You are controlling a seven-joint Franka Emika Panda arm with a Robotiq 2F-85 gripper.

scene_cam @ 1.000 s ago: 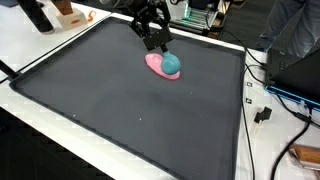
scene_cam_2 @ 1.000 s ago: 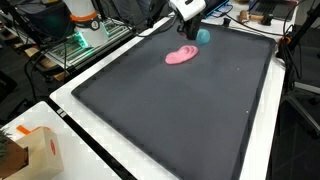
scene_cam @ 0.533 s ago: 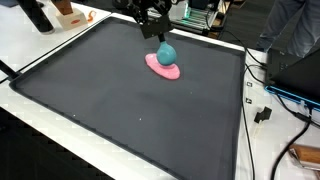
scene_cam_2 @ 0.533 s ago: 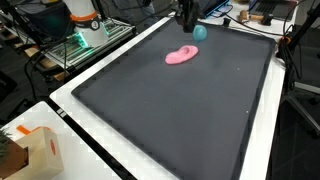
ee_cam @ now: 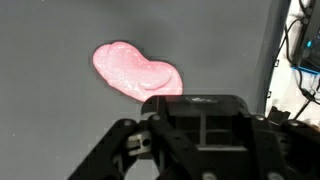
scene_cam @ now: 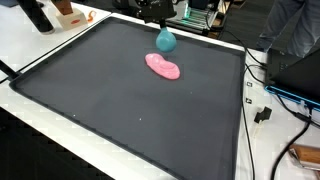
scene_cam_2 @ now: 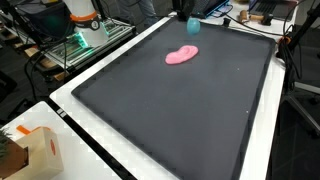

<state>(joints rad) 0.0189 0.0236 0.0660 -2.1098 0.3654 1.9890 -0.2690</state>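
A teal ball-like object [scene_cam: 166, 40] hangs in the air above the far edge of the dark mat [scene_cam: 120, 110]; it also shows in an exterior view [scene_cam_2: 193, 26]. My gripper [scene_cam: 160, 24] is shut on its top, with most of the arm cut off by the frame's upper edge. A flat pink blob [scene_cam: 163, 67] lies on the mat below and in front of it, seen in both exterior views [scene_cam_2: 182, 56] and in the wrist view [ee_cam: 135, 72]. In the wrist view the gripper body fills the lower part and hides the teal object.
A white table border [scene_cam_2: 90, 135] runs round the mat. A cardboard box [scene_cam_2: 30, 150] stands at a near corner. Cables and equipment [scene_cam: 285, 95] lie beside the mat. Lab gear [scene_cam_2: 85, 25] stands at the far side.
The gripper has risen and moved toward the far edge, lifting the teal object higher. The pink blob has stayed on the mat.
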